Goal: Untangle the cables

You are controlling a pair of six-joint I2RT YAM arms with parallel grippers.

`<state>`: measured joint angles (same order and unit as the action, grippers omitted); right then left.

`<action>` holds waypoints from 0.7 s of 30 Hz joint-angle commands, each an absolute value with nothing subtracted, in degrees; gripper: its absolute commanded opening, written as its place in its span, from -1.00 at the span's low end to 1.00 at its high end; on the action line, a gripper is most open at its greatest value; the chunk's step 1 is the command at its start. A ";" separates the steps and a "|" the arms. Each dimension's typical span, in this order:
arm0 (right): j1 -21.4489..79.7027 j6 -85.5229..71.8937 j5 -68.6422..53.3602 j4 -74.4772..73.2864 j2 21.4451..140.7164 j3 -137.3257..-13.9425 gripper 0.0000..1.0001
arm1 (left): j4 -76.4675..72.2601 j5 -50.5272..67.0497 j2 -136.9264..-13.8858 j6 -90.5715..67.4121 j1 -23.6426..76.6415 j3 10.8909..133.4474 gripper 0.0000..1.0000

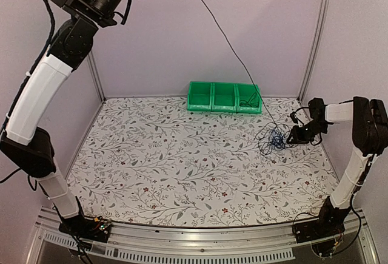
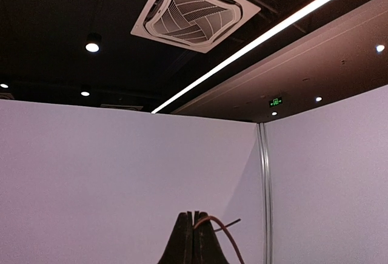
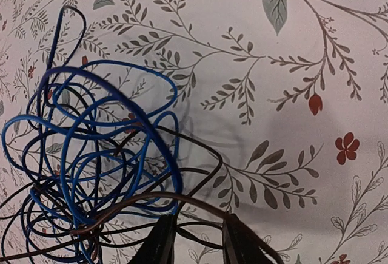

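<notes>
The cables [image 1: 274, 138] lie in a small loose tangle of blue and black wires at the right of the table. The tangle fills the left half of the right wrist view [image 3: 97, 155]. My right gripper [image 1: 300, 134] is low at the tangle's right edge. It is open [image 3: 197, 224], and a few black strands and a dark brown one run across the gap between its fingers. One thin dark cable [image 1: 227, 39] rises from the tangle out of the top of the view. My left gripper [image 2: 194, 227] is raised high, out of the top view, and is shut on a thin dark cable [image 2: 221, 227].
A green tray of three bins [image 1: 212, 97] stands at the back wall; its right bin [image 1: 247, 101] holds a coil of black wire. White walls enclose the table, with metal posts at the back corners [image 1: 312, 39].
</notes>
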<state>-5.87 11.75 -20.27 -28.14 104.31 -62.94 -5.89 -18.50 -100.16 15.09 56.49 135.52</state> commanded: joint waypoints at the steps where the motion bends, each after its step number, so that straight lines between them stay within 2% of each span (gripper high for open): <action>1: -5.27 13.46 -18.92 -29.89 104.00 -62.67 -0.42 | -6.89 -18.10 -98.93 13.89 56.60 133.63 -1.00; 11: -5.98 16.25 -17.31 -30.04 106.13 -62.56 -0.61 | -11.16 -20.94 -96.96 26.31 56.68 141.18 -1.00; 18: -6.42 17.48 -19.81 -31.97 105.97 -65.25 -0.61 | -15.46 -21.67 -93.73 23.18 56.27 138.42 -1.00; 21: -6.29 19.41 -27.00 -34.76 102.81 -68.39 -0.48 | -14.31 -21.91 -91.85 18.88 55.80 131.01 -1.00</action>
